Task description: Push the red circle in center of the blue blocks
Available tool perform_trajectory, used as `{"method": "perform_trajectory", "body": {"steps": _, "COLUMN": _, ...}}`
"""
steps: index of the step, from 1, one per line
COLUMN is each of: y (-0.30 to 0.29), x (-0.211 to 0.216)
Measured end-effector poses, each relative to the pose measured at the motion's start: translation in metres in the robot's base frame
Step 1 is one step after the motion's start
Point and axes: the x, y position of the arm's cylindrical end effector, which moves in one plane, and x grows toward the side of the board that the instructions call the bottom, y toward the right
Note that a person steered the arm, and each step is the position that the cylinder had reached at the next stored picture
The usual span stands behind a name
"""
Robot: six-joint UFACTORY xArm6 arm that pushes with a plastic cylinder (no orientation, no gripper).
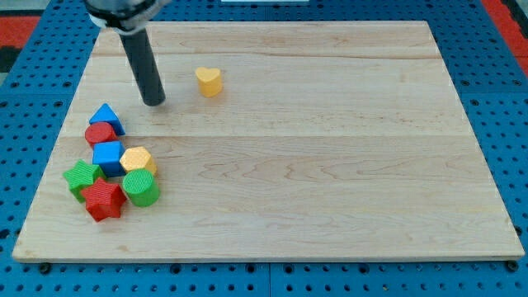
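The red circle (pixel 100 133) lies at the view's left, touching the blue triangle (pixel 106 118) above it and the blue cube (pixel 108 156) below it. My tip (pixel 154 102) stands on the board up and to the right of the blue triangle, apart from it. The dark rod rises from the tip toward the view's top left.
A yellow heart (pixel 209 81) lies alone right of my tip. A yellow hexagon (pixel 137 160), green cylinder (pixel 141 187), green star (pixel 82 177) and red star (pixel 103 200) cluster below the blue cube. The wooden board's left edge (pixel 58 140) is close.
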Motion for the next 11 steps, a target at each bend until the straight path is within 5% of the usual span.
{"method": "perform_trajectory", "body": {"steps": 1, "y": -0.056, "x": -0.001}}
{"method": "perform_trajectory", "body": {"steps": 4, "y": -0.074, "x": 0.072}}
{"method": "perform_trajectory", "body": {"steps": 11, "y": -0.038, "x": 0.111}}
